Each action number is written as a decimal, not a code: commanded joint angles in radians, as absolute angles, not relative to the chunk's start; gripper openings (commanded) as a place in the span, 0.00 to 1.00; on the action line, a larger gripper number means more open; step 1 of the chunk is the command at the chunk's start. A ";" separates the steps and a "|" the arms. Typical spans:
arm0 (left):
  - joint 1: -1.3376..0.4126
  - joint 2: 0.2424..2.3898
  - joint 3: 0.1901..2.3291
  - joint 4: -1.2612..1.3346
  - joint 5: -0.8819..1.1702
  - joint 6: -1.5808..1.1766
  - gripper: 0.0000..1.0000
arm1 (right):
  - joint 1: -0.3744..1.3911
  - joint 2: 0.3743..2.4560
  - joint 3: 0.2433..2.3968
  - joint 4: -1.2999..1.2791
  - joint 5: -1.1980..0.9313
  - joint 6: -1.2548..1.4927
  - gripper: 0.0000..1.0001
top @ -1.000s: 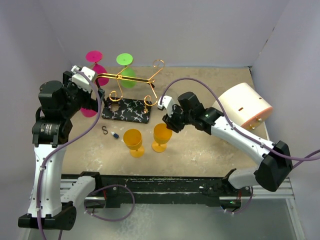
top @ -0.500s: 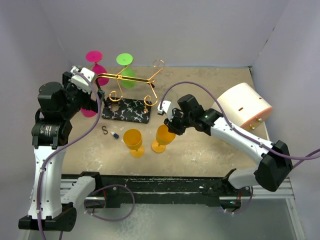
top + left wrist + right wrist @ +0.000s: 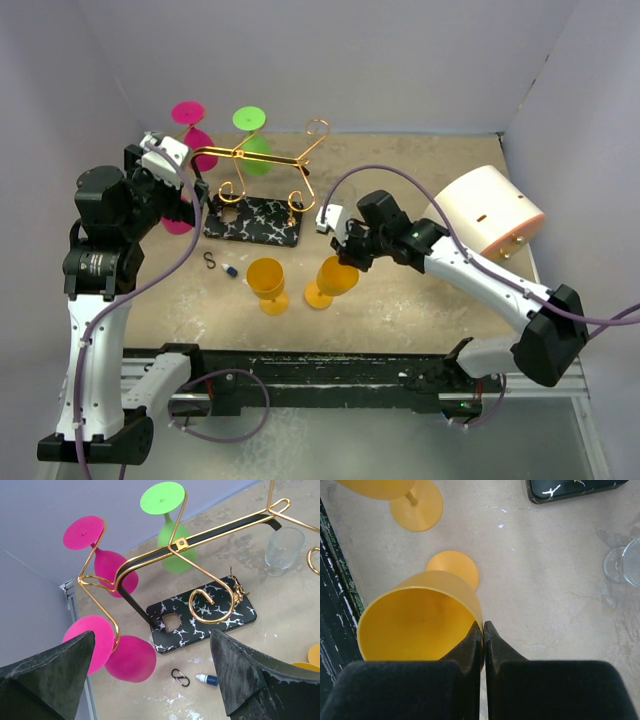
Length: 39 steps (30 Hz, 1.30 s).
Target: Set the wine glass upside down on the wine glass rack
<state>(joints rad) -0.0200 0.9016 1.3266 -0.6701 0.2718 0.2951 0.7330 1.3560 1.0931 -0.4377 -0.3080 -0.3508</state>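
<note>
One orange wine glass (image 3: 415, 625), tilted; right gripper (image 3: 483, 628) pinching rim.

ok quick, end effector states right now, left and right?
Left end effector: open, holding nothing.
Right end effector: closed, pinching the rim of the orange wine glass.

Top external: overhead from behind, looking down. Left wrist: close, facing wine glass rack (image 3: 181, 544), shared with overhead. Right wrist: close, facing down.
</note>
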 commanded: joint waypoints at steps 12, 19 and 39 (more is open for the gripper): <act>-0.002 0.900 1.352 -0.590 0.254 0.206 0.99 | 0.682 1.168 1.224 -0.522 -0.388 -0.422 0.00; -0.002 0.908 1.365 -0.638 0.370 0.213 0.99 | 0.662 1.075 1.257 -0.484 -0.333 -0.431 0.00; -0.002 0.869 1.260 -0.583 0.448 0.073 0.99 | 0.580 1.075 1.490 -0.529 -0.408 -0.387 0.00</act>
